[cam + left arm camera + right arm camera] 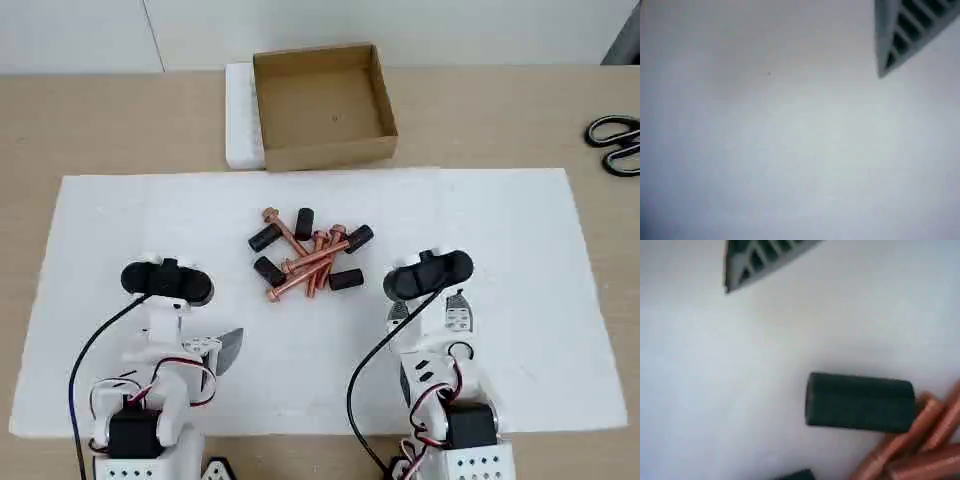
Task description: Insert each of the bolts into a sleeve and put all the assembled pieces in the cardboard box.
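Observation:
Several copper bolts (305, 262) lie crossed in a pile at the middle of the white foam sheet (500, 250), with several short black sleeves (265, 238) scattered around them. The open cardboard box (330, 152) stands beyond the pile, at the sheet's far edge. My left gripper (215, 348) hangs low over bare foam, nearer than the pile and to its left. My right gripper (455, 312) sits nearer than the pile and to its right. The right wrist view shows one black sleeve (860, 401) lying on its side, touching bolt ends (920, 450).
Black-handled scissors (615, 142) lie at the table's right edge. A white foam block (240, 110) sits against the box's left side. Bare foam stretches wide on both sides of the pile.

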